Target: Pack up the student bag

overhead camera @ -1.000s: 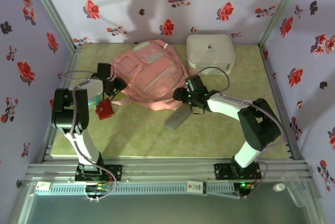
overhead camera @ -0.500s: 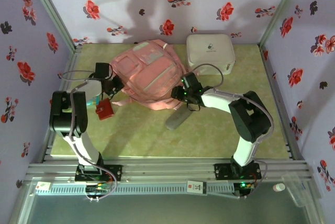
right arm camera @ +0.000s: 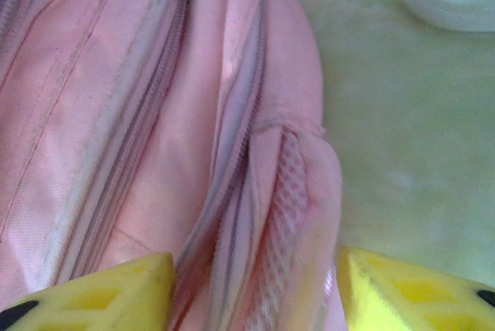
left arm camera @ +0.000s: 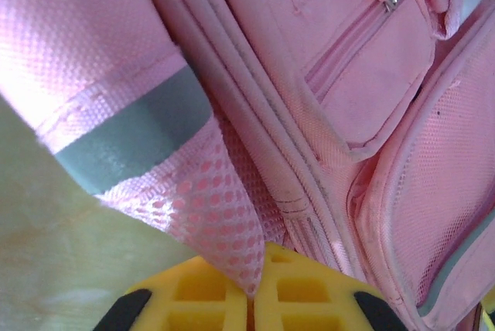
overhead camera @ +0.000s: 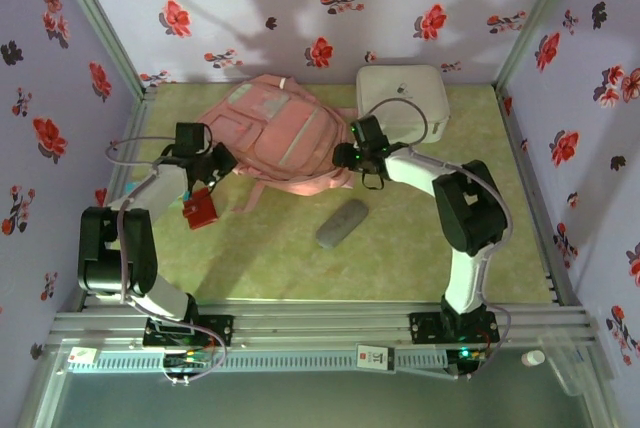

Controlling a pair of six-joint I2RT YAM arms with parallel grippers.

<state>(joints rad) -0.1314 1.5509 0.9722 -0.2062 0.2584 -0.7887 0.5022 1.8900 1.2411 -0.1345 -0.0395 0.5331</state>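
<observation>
The student bag, a soft pink backpack, lies at the back middle of the green table. My left gripper is at the bag's left edge. In the left wrist view its yellow fingers are shut on a flap of the bag's pink mesh. My right gripper is at the bag's right edge. In the right wrist view it stands open, its yellow fingers astride a fold of the bag's side.
A white rounded-square hard case stands just right of the bag, close behind my right gripper. A grey pouch lies mid-table in front of the bag. A small red item lies under my left arm. Flowered walls enclose the table.
The left gripper has shut on the bag's mesh. The right gripper and the bag have shifted toward the back wall, and the bag has turned, leaving the grey pouch uncovered.
</observation>
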